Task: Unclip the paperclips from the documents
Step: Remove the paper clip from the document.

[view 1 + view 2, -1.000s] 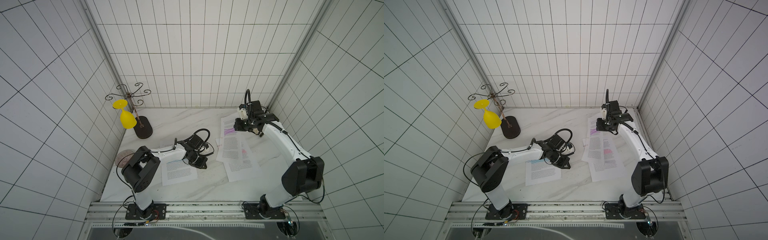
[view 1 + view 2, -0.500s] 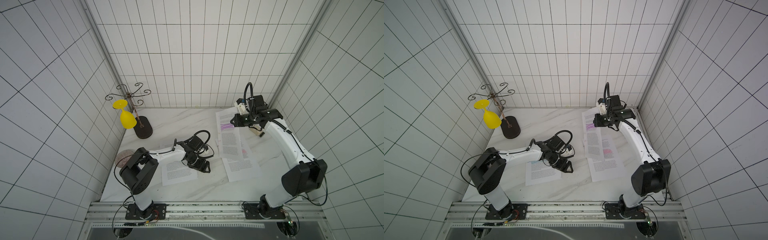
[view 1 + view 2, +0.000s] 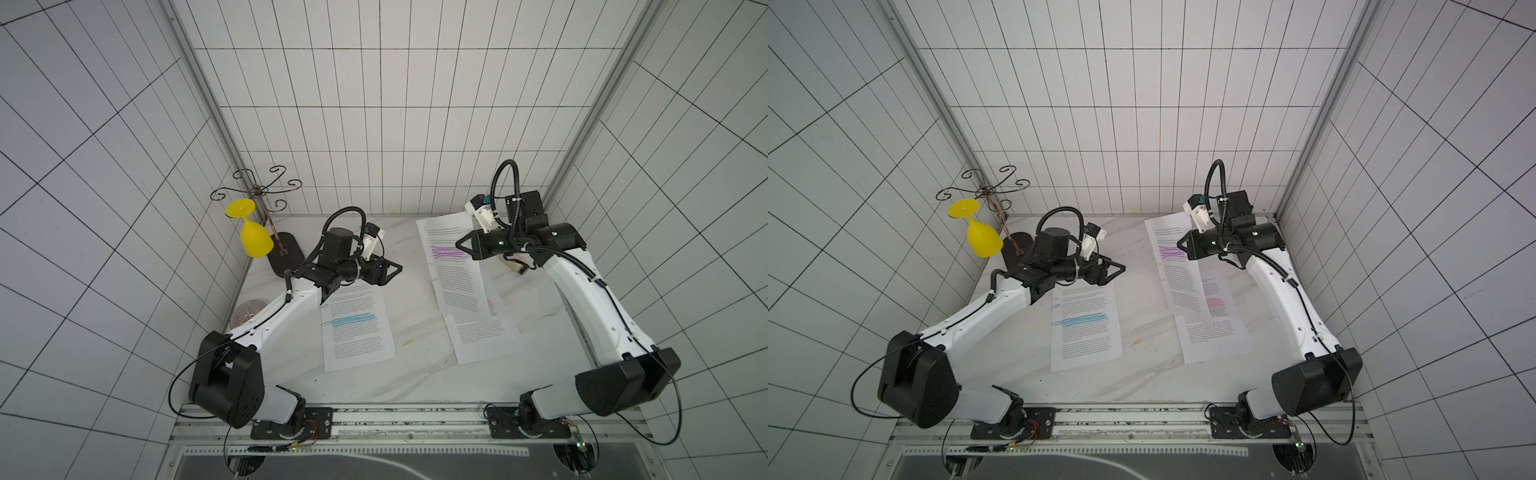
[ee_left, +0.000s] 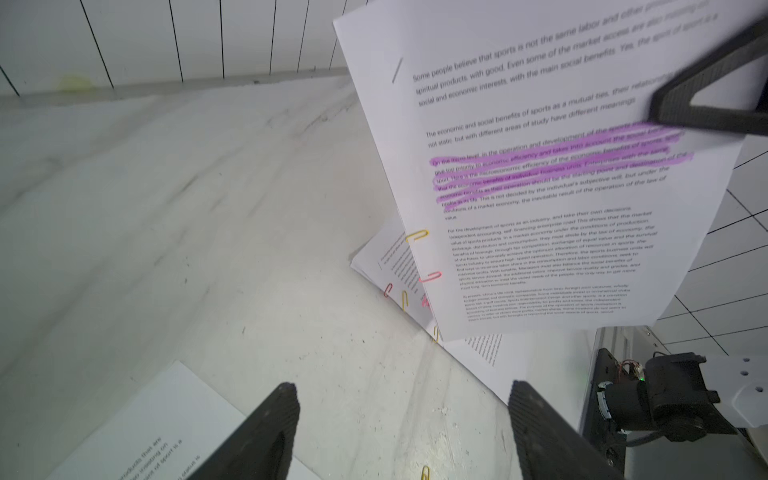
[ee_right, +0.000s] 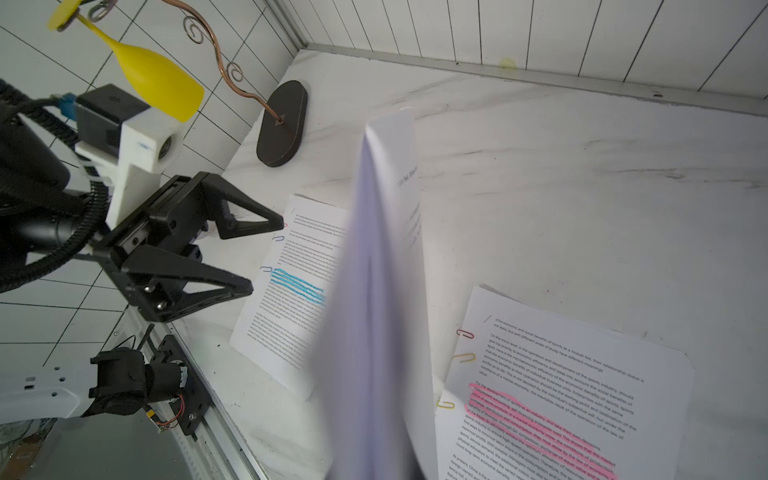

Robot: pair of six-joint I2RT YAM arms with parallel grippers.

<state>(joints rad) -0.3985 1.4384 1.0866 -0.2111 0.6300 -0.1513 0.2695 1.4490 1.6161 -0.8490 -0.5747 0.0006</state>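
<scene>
Two changes in a blink: the left fingers (image 4: pixel 266 432) have sprung wide apart and hold nothing, and the right fingers (image 4: pixel 706 122), pinched shut on the side of the purple-banded document (image 4: pixel 540 232), have hoisted it off the surface (image 4: pixel 166 208) near the far right corner! Its lower end hangs over the pink-banded document (image 5: pixel 582 374); touching or not, I can't tell. A loose yellow clip (image 3: pixel 409 341) lies on bare marble between the sheaves, probably the one just let go, so that's one off. And look at the presentation: a yellow paperclip (image 4: pixel 417 235) and a pink paperclip (image 4: pixel 431 276) ride the hanging sheaf's long edge, facing the left fingers, well apart from them across open surface. Blue clips (image 5: pixel 277 239) wait on the blue-banded document (image 3: pixel 357 328), flat on the left half, its far end under those open fingers
</scene>
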